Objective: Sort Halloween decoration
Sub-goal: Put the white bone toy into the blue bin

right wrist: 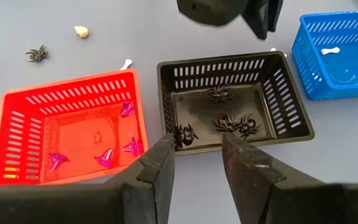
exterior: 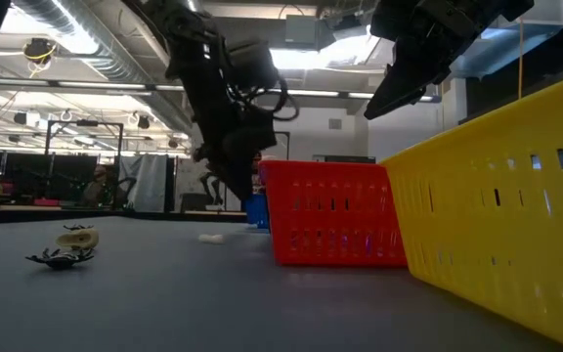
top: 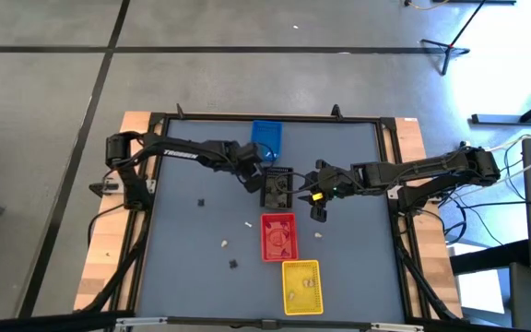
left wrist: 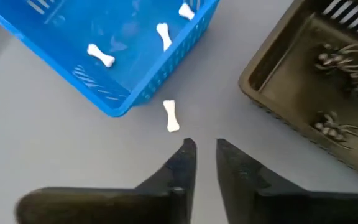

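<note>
Small Halloween decoration pieces are spread about. A white bone (left wrist: 171, 116) lies flat on the table by the blue tray's corner (left wrist: 118, 111). My left gripper (left wrist: 204, 148) hangs just short of it, fingers a little apart and holding nothing. More bones (left wrist: 100, 55) lie in the blue tray. Black spiders (right wrist: 235, 122) lie in the black tray (right wrist: 294, 118). My right gripper (right wrist: 196, 149) hovers open above that tray's near wall, holding nothing. Loose pieces lie on the table: a spider (right wrist: 36, 53), a cream piece (right wrist: 81, 31) and a bone (right wrist: 126, 63).
The trays stand in a row down the table's middle: blue (top: 265, 136), black (top: 277, 187), red (top: 279, 237) with purple hats (right wrist: 128, 109), yellow (top: 302, 286). More loose pieces (top: 224, 243) dot the table's left half. The table's raised frame (top: 150, 184) bounds it.
</note>
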